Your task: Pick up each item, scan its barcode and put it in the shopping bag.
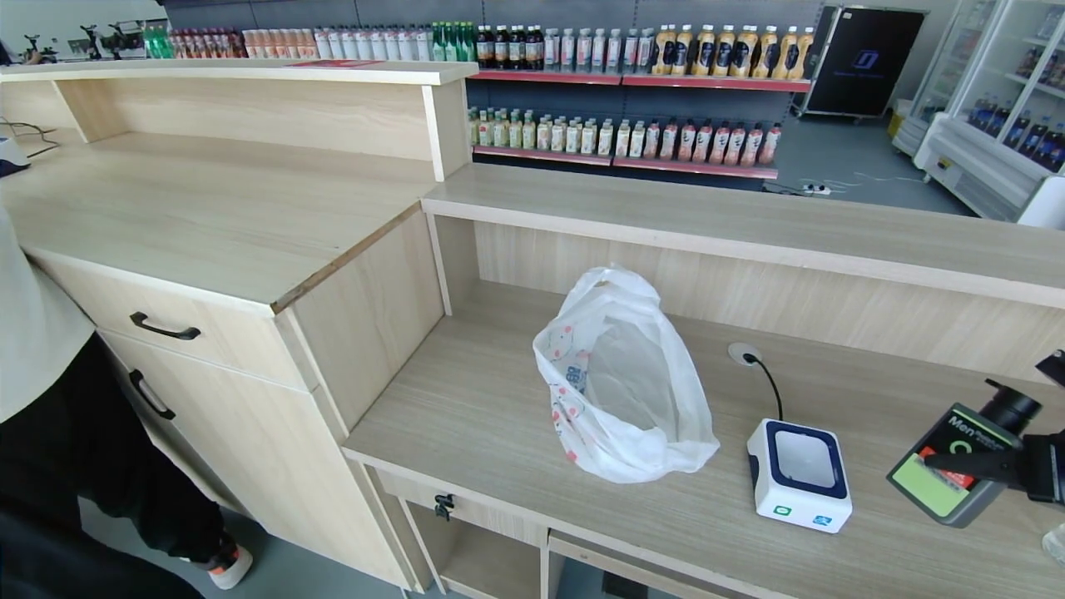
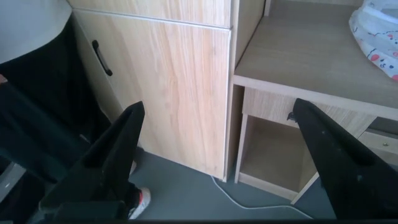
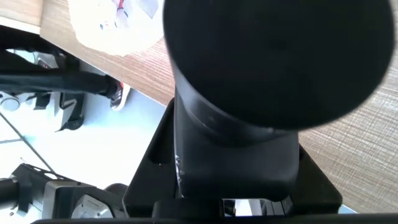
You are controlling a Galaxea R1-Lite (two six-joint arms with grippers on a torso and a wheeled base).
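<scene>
A white plastic shopping bag stands open-mouthed in the middle of the low wooden counter. To its right lies a white barcode scanner with a dark-framed window facing up. At the far right my right gripper is shut on a dark bottle with a green label, held tilted above the counter to the right of the scanner. In the right wrist view the bottle shows from its cap end. My left gripper hangs open above counter height beside the cabinet front, with nothing between its fingers. A corner of the bag shows there.
A taller cabinet with drawer handles rises left of the counter. A raised ledge runs behind the bag and scanner. The scanner's cable goes into a grommet. Shelves of bottles stand farther back.
</scene>
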